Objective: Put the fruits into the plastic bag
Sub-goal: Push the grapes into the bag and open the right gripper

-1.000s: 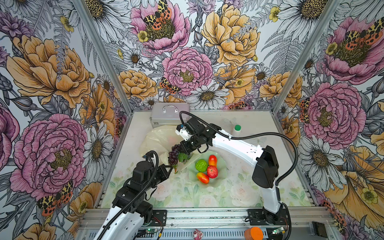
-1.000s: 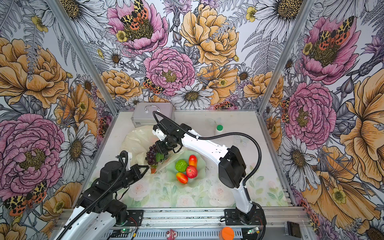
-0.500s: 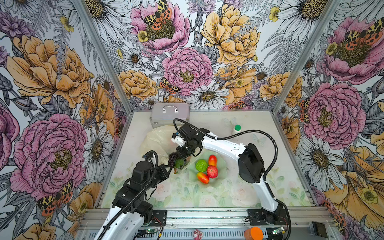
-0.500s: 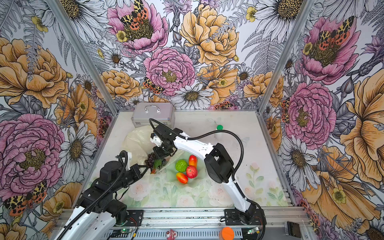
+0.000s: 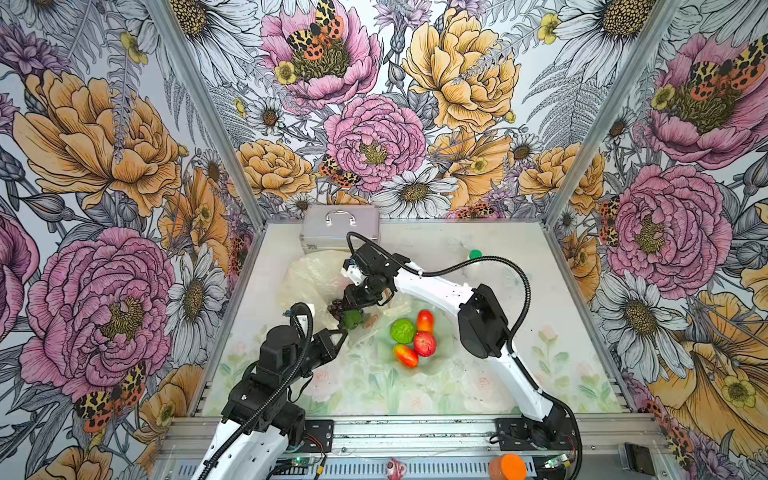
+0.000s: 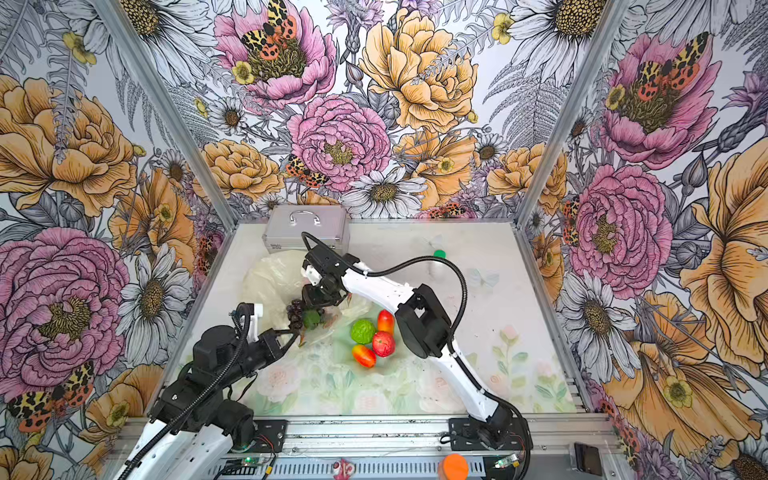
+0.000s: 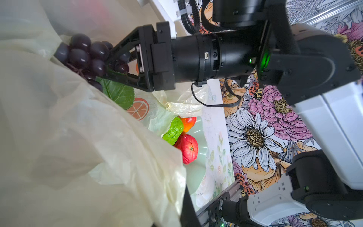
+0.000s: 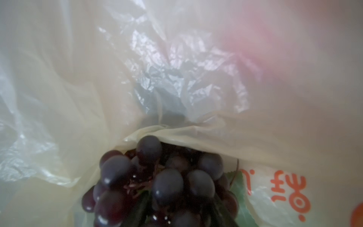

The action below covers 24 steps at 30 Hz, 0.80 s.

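On the floral table [image 5: 561,332], the grape bunch [image 7: 84,53] sits at the mouth of the plastic bag [image 5: 307,274], left of centre in both top views. The right gripper [image 7: 108,65] has just spread its jaws partway around it. Whether it still grips is unclear, but a release is probably under way, while the left gripper [image 5: 337,332] stays pinched on the bag's rim.

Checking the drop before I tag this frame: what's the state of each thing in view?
Left tool, shut on the bag, at its edge.
Right tool, open around the grapes.
Bag, mouth lifted open.
Grapes, at the bag's mouth.
Case, lid closed.
Dish, holding four fruits.
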### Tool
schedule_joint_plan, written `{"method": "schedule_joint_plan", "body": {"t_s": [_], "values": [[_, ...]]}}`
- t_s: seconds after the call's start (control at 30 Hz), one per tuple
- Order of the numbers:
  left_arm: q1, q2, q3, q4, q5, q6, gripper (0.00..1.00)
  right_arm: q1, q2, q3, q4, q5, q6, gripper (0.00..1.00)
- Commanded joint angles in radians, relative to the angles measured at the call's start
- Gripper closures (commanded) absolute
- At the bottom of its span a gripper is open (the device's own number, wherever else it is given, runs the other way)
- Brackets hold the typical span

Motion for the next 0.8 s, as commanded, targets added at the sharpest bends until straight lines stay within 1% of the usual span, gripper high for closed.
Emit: {"method": "schedule_joint_plan", "body": {"t_s": [0.0, 0.1, 0.23, 0.3, 0.43, 0.67, 0.77], "values": [[-0.010, -0.016, -0.013, 0.029, 0.024, 0.025, 1.00, -0.014, 0.022, 0.069, 0.027, 0.050, 0.035, 0.44], [-0.011, -0.016, -0.013, 0.029, 0.025, 0.025, 1.00, -0.026, 0.018, 0.079, 0.027, 0.084, 0.044, 0.35], [-0.011, -0.017, -0.012, 0.029, 0.024, 0.025, 1.00, -0.035, -0.009, 0.072, 0.027, 0.144, 0.043, 0.27], [-0.013, -0.019, -0.010, 0.027, 0.024, 0.023, 1.00, -0.070, -0.032, 0.062, 0.027, 0.171, 0.040, 0.26], [-0.018, -0.024, -0.012, 0.023, 0.016, 0.024, 1.00, -0.091, -0.087, 0.032, 0.027, 0.235, 0.024, 0.25], [-0.023, -0.025, -0.011, 0.018, 0.007, 0.022, 1.00, -0.110, -0.209, -0.039, 0.026, 0.383, -0.046, 0.24], [-0.023, -0.025, -0.010, 0.017, 0.005, 0.023, 1.00, -0.123, -0.263, -0.071, 0.027, 0.395, -0.061, 0.24]]}}
